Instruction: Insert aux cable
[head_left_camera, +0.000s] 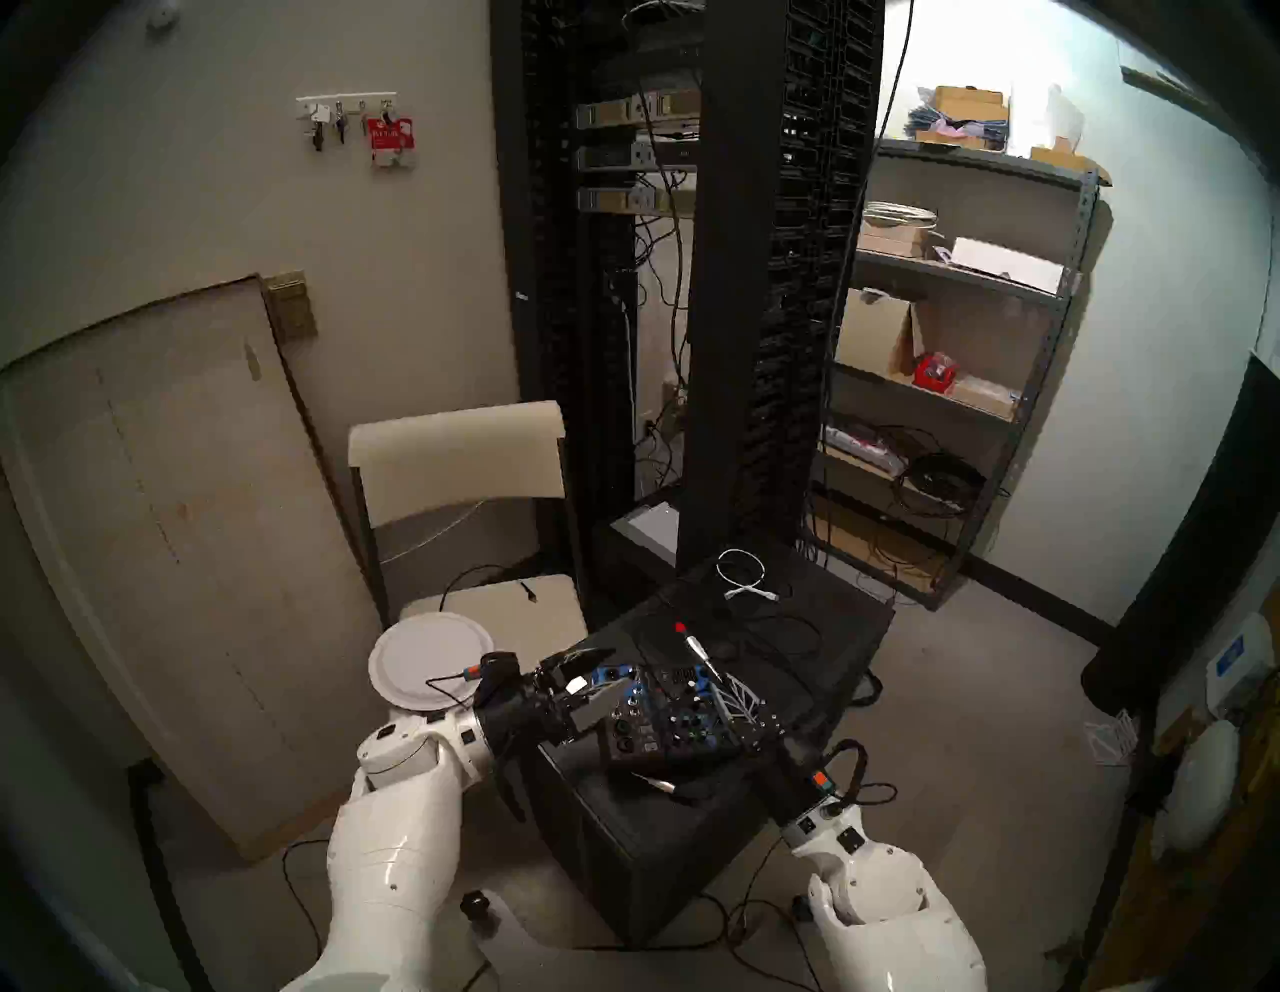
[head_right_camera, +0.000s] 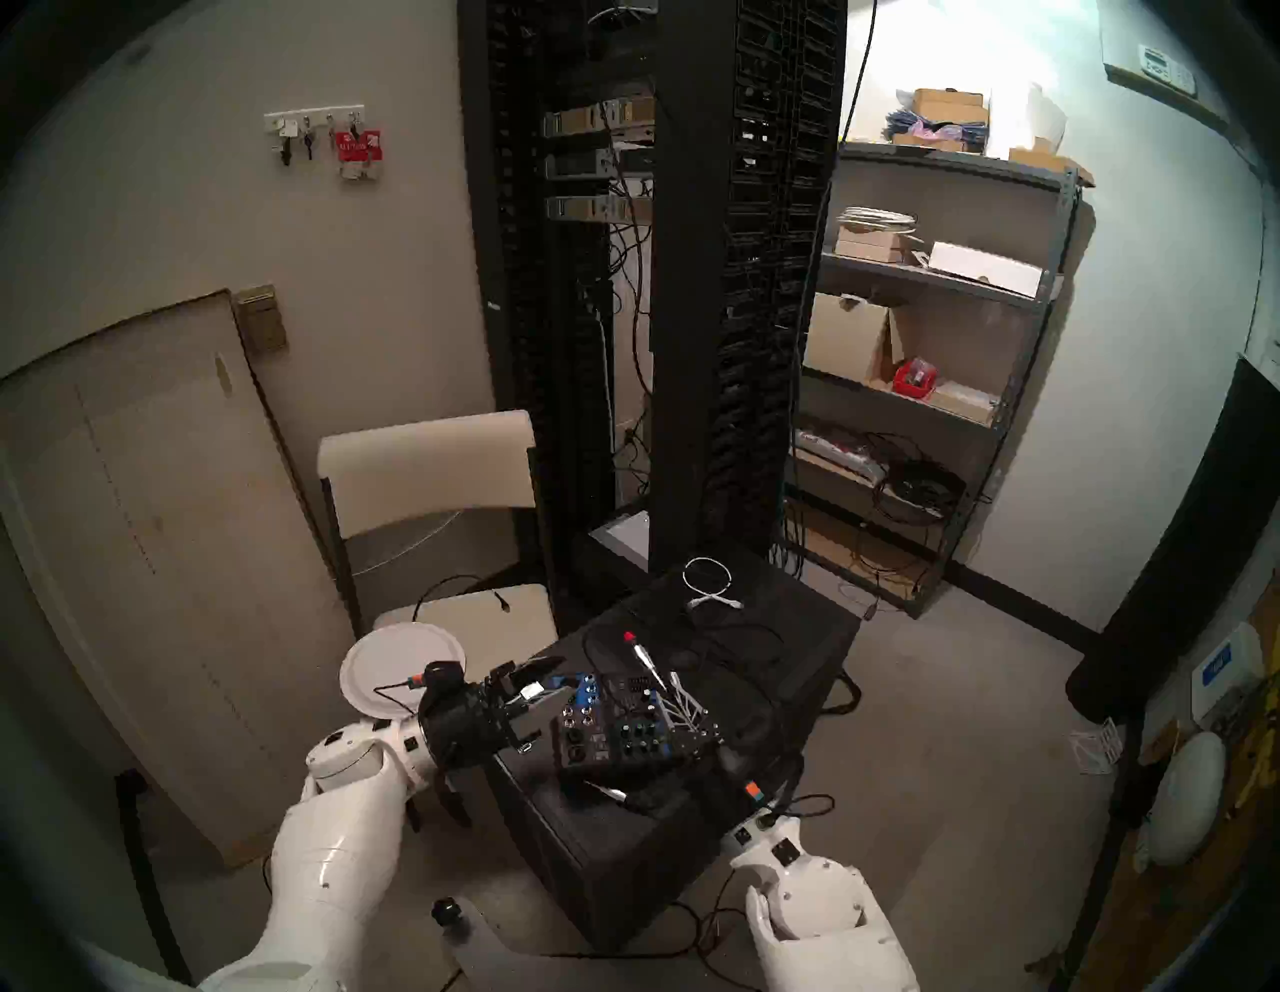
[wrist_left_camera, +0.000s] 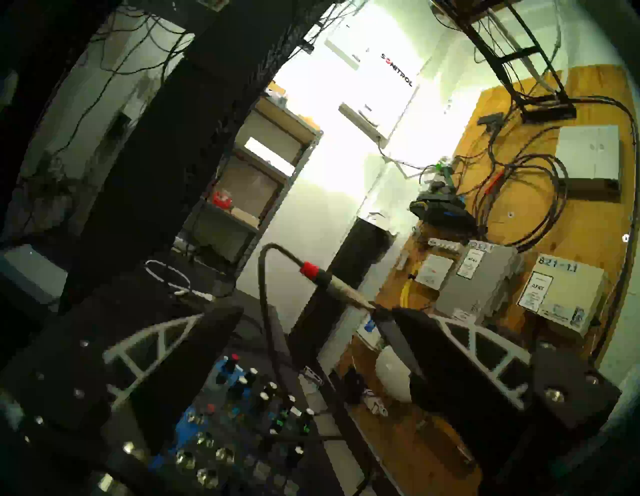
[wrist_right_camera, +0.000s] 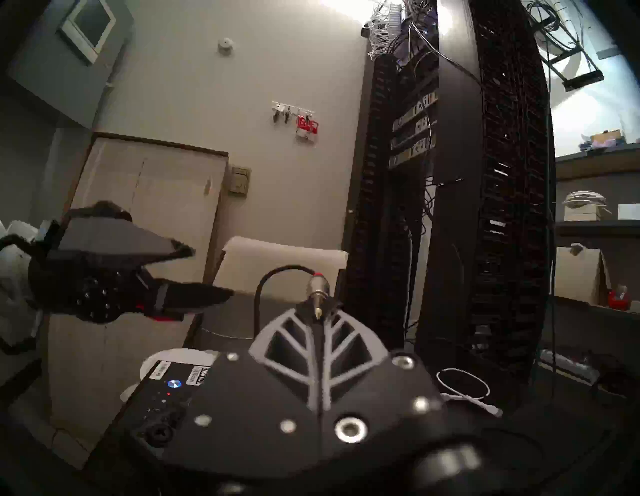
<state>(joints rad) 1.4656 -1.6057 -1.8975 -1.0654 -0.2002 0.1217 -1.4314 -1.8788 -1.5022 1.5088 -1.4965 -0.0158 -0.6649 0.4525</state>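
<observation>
The aux cable (head_left_camera: 695, 651) was held clamped by its metal tip in the right gripper (head_left_camera: 715, 682) above the mixer (head_left_camera: 668, 724), its long axis raised toward 11 o'clock, while the left gripper (head_left_camera: 578, 675), jaws apart, was seen nearby at 9 o'clock.

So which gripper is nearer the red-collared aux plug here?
Right. The right gripper is shut on the aux plug, holding it above the mixer. The left gripper is open and apart from the plug, over the mixer's left edge.
</observation>
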